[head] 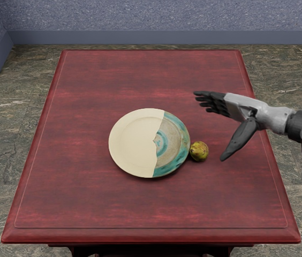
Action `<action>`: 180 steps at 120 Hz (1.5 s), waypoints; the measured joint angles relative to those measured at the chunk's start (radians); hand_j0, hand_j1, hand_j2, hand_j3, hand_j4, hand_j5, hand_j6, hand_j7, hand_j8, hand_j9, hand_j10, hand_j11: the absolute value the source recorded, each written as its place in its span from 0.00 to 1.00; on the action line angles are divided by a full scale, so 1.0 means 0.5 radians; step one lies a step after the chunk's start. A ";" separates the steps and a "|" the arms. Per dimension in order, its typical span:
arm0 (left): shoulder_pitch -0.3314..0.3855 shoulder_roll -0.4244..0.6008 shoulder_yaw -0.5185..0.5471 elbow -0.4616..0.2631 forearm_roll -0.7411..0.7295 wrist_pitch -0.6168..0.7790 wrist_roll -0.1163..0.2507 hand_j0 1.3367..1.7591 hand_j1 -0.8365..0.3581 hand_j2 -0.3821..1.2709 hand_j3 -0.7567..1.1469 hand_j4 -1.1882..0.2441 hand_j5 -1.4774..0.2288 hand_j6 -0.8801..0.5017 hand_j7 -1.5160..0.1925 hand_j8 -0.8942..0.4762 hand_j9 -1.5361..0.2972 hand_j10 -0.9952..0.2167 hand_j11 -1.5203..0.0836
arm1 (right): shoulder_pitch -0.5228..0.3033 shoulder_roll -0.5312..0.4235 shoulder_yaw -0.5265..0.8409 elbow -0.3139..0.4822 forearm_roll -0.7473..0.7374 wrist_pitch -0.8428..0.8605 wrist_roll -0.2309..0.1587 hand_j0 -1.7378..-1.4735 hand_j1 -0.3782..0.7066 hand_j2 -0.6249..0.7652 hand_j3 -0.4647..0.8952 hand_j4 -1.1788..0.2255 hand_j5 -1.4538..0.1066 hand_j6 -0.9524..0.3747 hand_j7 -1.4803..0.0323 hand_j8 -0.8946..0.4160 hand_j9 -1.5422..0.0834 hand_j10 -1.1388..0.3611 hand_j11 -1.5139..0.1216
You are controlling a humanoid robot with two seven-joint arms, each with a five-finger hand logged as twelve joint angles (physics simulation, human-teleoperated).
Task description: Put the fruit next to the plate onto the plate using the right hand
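A round plate (135, 142), cream on its left part and teal-ringed on its right, lies near the middle of the table. A small yellow-green fruit (198, 151) sits on the table just off the plate's right rim, touching or almost touching it. My right hand (220, 120) hovers above the table to the right of the fruit and a little behind it. Its fingers (207, 100) are spread and point left, the thumb (238, 140) hangs down, and it holds nothing. The right arm comes in from the picture's right edge.
The dark red wooden table (87, 209) has bare surface around the plate on every side. A stone-patterned floor and a blue-grey wall surround it.
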 joint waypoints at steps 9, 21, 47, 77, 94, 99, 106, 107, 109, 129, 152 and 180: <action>0.000 0.000 0.000 -0.001 0.000 0.000 0.000 0.76 0.99 0.23 0.40 0.83 0.87 0.64 0.89 0.65 0.84 0.82 0.95 | -0.082 0.018 0.000 -0.002 0.001 -0.094 0.103 0.30 0.07 0.45 0.34 0.81 0.90 0.69 0.95 0.65 0.92 0.73 0.90; 0.000 0.000 0.000 -0.001 0.000 0.000 0.000 0.76 0.99 0.23 0.40 0.83 0.87 0.64 0.89 0.65 0.84 0.82 0.95 | -0.201 0.067 -0.003 -0.004 0.001 -0.327 0.215 0.30 0.07 0.45 0.34 0.81 0.90 0.69 0.95 0.65 0.92 0.73 0.90; 0.000 0.000 0.000 0.000 0.000 0.000 0.000 0.76 0.99 0.23 0.40 0.83 0.87 0.64 0.89 0.65 0.84 0.82 0.95 | -0.402 0.190 -0.019 -0.031 -0.005 -0.649 0.355 0.30 0.07 0.45 0.34 0.81 0.90 0.69 0.95 0.65 0.92 0.73 0.90; 0.000 0.000 0.000 0.000 0.000 0.000 0.000 0.76 0.99 0.23 0.40 0.83 0.87 0.64 0.89 0.65 0.84 0.82 0.95 | -0.497 0.286 -0.040 -0.053 -0.025 -0.704 0.471 0.30 0.06 0.45 0.34 0.81 0.90 0.69 0.95 0.66 0.92 0.74 0.90; 0.000 0.000 0.000 0.000 0.000 0.000 0.000 0.76 0.99 0.23 0.40 0.83 0.87 0.64 0.89 0.65 0.84 0.82 0.95 | -0.542 0.343 -0.041 -0.102 -0.062 -0.719 0.489 0.30 0.06 0.45 0.34 0.81 0.90 0.69 0.95 0.66 0.92 0.74 0.90; 0.000 0.000 0.000 0.000 0.000 0.000 0.000 0.76 0.99 0.23 0.40 0.83 0.87 0.64 0.89 0.65 0.84 0.82 0.95 | -0.551 0.354 -0.042 -0.111 -0.070 -0.727 0.491 0.30 0.06 0.45 0.34 0.81 0.90 0.69 0.95 0.66 0.92 0.74 0.90; 0.000 0.000 0.000 -0.001 0.000 0.000 0.000 0.76 0.99 0.23 0.40 0.83 0.87 0.64 0.89 0.65 0.84 0.82 0.95 | -0.560 0.372 -0.043 -0.120 -0.078 -0.734 0.497 0.30 0.06 0.45 0.34 0.81 0.90 0.69 0.95 0.66 0.92 0.74 0.90; 0.000 0.000 0.000 -0.001 0.000 0.000 0.000 0.76 0.99 0.23 0.40 0.83 0.87 0.64 0.89 0.65 0.84 0.82 0.95 | -0.562 0.375 -0.043 -0.122 -0.079 -0.735 0.501 0.30 0.07 0.45 0.34 0.81 0.90 0.69 0.95 0.65 0.92 0.74 0.90; 0.000 0.000 0.000 0.000 0.000 0.000 0.000 0.76 0.99 0.23 0.40 0.83 0.87 0.64 0.89 0.65 0.84 0.82 0.95 | -0.566 0.381 -0.043 -0.125 -0.080 -0.736 0.509 0.30 0.07 0.45 0.34 0.81 0.90 0.69 0.95 0.65 0.92 0.73 0.90; 0.000 0.000 0.000 0.000 0.000 0.000 0.000 0.76 0.99 0.23 0.40 0.83 0.87 0.64 0.89 0.65 0.84 0.82 0.95 | -0.587 0.417 -0.055 -0.149 -0.175 -0.743 0.553 0.30 0.20 0.43 0.34 0.73 0.80 0.60 0.84 0.56 0.82 0.65 0.80; 0.000 0.000 0.000 0.000 0.000 0.000 0.000 0.76 0.99 0.23 0.40 0.83 0.87 0.64 0.89 0.65 0.84 0.82 0.95 | -0.595 0.440 -0.069 -0.181 -0.224 -0.743 0.562 0.30 0.30 0.42 0.34 0.66 0.73 0.53 0.77 0.49 0.75 0.59 0.73; 0.000 0.000 0.000 0.000 0.000 0.000 0.000 0.76 0.99 0.23 0.40 0.83 0.87 0.64 0.89 0.65 0.84 0.82 0.95 | -0.618 0.492 -0.082 -0.217 -0.298 -0.810 0.571 0.30 0.33 0.41 0.34 0.64 0.70 0.51 0.74 0.47 0.73 0.57 0.70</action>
